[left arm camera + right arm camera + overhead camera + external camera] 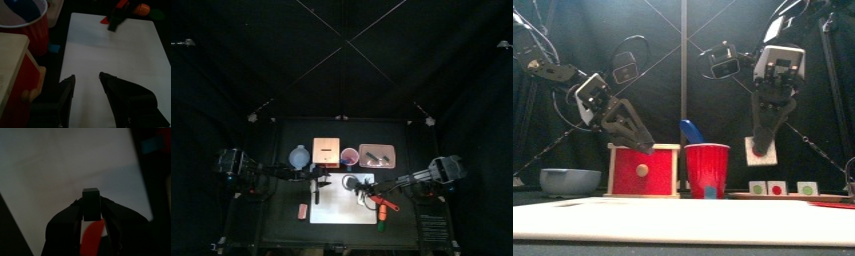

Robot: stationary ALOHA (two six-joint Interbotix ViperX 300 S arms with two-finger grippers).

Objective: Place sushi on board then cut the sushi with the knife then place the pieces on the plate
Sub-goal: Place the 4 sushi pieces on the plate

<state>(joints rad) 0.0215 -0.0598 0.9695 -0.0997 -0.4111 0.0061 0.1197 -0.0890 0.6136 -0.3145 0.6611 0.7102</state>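
The red cup (708,172) holds the blue knife (690,131), the right gripper (91,203) clamps a small block, and the left gripper (87,80) hangs open-jawed over the white cutting board (113,55).

The table (275,232) is black. Toward its front edge the board (342,205) is plain white. Along the back half, starting nearest the left edge, stand a blue-grey bowl (569,180), a pale wooden box (627,165) with a red drawer front and a pale knob, a red cup (708,172) holding a blue knife (691,131), and a pink tray (389,150). Toward the right edge, one toy (776,187) is white with a red dot, and two other toys are white with green dots. Between the board and the left edge lies an orange-red bit (302,210). Between the black jaws of the right gripper (91,209), the block (91,198) looks near black, perhaps dark green, with red beneath it.
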